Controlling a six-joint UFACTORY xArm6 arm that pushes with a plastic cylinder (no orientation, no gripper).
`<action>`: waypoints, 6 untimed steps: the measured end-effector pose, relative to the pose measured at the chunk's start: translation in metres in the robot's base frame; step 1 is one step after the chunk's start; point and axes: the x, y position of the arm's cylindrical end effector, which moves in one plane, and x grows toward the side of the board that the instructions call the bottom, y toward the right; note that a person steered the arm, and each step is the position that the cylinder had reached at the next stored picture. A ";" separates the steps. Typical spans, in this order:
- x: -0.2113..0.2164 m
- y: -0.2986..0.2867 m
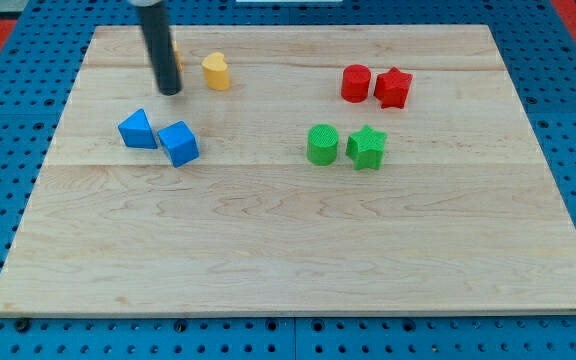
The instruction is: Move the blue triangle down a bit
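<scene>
Camera view, the only one: a pale wooden board (288, 250) lies on a blue pegboard bench (8, 60), with a strip of red showing at the view's top corners. Our rod (156, 40) comes down from the top edge at the view's upper left; we carry no claw, so there is nothing to open, close or grip, only our tip (169, 92), which sits on the board near its upper left part. The blue triangle (138, 130) lies below the tip and slightly to the view's left, apart from it, with bare wood between the two. Just to the triangle's right, touching or nearly so, is the blue cube (179, 143), turned at an angle to the board's edges; it sits almost straight below the tip, also clear of it. A yellow block (217, 72), roughly heart-shaped, stands just right of the rod, level with its lower part. Behind the rod a sliver of an orange block (176, 53) shows; its shape we cannot tell, since the rod hides most of it. At the view's upper right, a red cylinder (356, 82) and a red star (393, 87) stand side by side, touching or nearly touching. Below them, near the board's middle, a green cylinder (322, 144) and a green star (366, 147) form a like pair, the cylinder on the left. Both pairs are well apart from the tip and the blue blocks.
</scene>
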 end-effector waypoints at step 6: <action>0.088 0.013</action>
